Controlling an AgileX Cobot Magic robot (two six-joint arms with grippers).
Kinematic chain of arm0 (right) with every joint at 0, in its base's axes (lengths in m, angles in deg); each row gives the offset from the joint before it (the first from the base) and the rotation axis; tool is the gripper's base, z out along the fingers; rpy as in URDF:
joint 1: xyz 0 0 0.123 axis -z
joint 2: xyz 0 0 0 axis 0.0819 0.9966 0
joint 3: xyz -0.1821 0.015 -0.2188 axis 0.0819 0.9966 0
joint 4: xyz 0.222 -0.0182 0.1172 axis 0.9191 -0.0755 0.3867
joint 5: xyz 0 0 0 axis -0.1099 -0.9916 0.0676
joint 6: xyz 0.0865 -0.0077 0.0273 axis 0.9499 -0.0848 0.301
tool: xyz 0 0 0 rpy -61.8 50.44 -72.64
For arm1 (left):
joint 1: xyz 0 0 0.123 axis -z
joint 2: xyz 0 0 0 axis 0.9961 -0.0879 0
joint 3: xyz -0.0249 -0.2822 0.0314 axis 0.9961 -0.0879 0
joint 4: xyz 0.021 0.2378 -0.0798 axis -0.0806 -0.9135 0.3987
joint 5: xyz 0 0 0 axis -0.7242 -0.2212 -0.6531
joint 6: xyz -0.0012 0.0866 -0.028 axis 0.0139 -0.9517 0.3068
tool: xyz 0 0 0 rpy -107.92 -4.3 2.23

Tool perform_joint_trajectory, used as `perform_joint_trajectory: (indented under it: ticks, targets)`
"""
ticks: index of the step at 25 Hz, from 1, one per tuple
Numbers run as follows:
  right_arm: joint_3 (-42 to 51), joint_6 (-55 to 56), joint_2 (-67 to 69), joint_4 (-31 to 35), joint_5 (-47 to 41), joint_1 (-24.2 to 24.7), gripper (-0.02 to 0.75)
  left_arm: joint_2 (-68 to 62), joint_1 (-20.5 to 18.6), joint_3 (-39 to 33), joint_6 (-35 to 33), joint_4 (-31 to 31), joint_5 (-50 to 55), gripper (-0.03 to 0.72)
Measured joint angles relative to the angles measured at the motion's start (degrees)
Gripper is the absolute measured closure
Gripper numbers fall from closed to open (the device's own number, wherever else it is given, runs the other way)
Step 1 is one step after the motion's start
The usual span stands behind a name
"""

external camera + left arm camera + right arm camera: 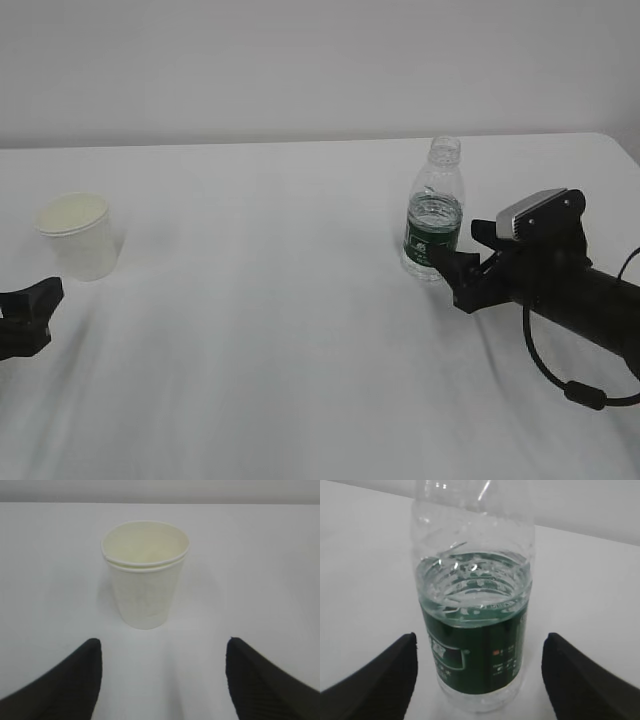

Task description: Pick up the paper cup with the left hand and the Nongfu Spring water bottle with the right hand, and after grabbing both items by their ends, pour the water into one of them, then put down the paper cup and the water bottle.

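The white paper cup (pixel 75 235) stands upright on the table at the left. In the left wrist view the paper cup (pixel 146 575) is straight ahead, its cream inside empty. My left gripper (pixel 162 642) is open a little short of it and touches nothing; in the exterior view the left gripper (pixel 35 300) sits low by the left edge. The capless Nongfu Spring water bottle (pixel 434 210) stands at the right, its water (pixel 470 575) reaching just above the green label. My right gripper (pixel 480 636) is open, its fingers on either side of the bottle (pixel 472 630) base without touching it.
The white table (pixel 260 330) runs back to a pale wall. Its right corner (pixel 625 150) lies just behind the right arm (pixel 580 290). A black cable (pixel 570 385) loops under that arm. A wide stretch of table separates cup and bottle.
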Motion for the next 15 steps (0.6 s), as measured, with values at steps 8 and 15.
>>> perform_joint_trajectory:
  ticks: [8, 15]
  targets:
    - [-2.97, 0.67, 3.76, -0.81, -0.53, 0.0, 0.148, 0.0, 0.0, 0.0, 0.0, 0.0, 0.0, 0.13]
    - [-5.61, 0.67, 6.78, -1.17, -0.19, 0.0, 0.148, 0.0, 0.0, 0.0, 0.0, 0.0, 0.0, 0.13]
